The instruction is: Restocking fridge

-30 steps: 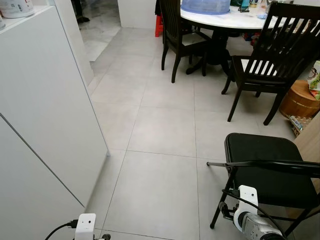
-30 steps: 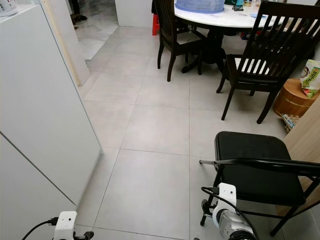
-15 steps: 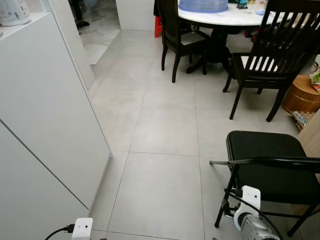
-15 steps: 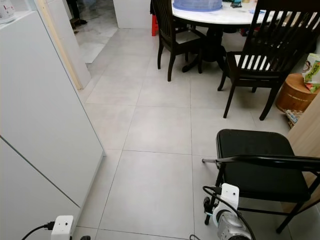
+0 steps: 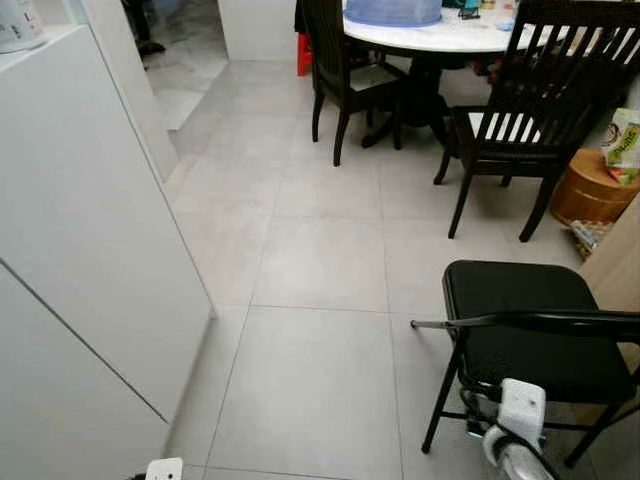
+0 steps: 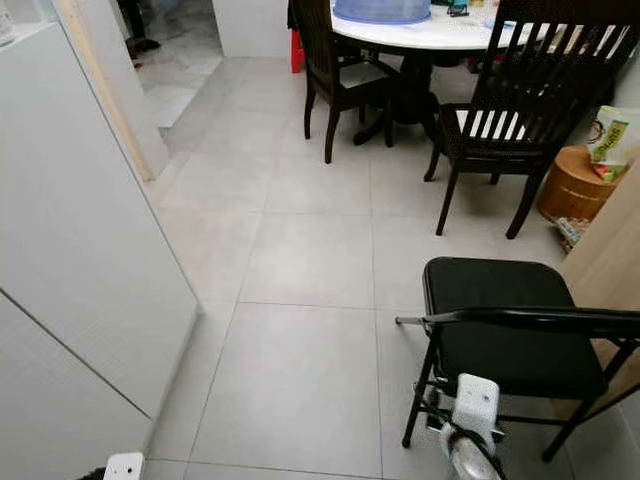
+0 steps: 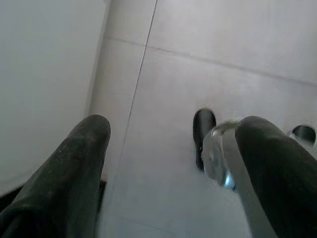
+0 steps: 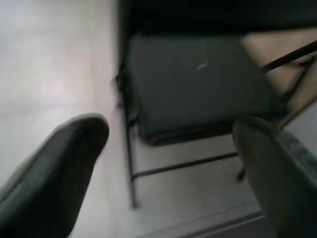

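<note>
A tall white fridge-like unit point(image 5: 80, 200) with a slanting seam stands along my left side, its front closed. My left gripper point(image 7: 173, 129) hangs low beside it over the grey floor tiles, open with nothing between its fingers. My right gripper point(image 8: 171, 129) is open and empty as well, hanging in front of the black folding chair point(image 8: 193, 84). The white wrist parts of the left arm point(image 5: 163, 468) and right arm point(image 5: 522, 412) show at the bottom edge of the eye views.
A black folding chair point(image 5: 520, 320) stands close on my right, next to a light wooden panel point(image 5: 615, 280). Farther ahead are dark wooden chairs point(image 5: 520, 120), a round white table point(image 5: 440, 30) and a wooden tub point(image 5: 590, 190). Open grey tile floor point(image 5: 320, 260) lies ahead.
The whole picture has shifted a little, so the camera has moved. Both wrists now sit lower in the eye views, and the right one is farther to the right.
</note>
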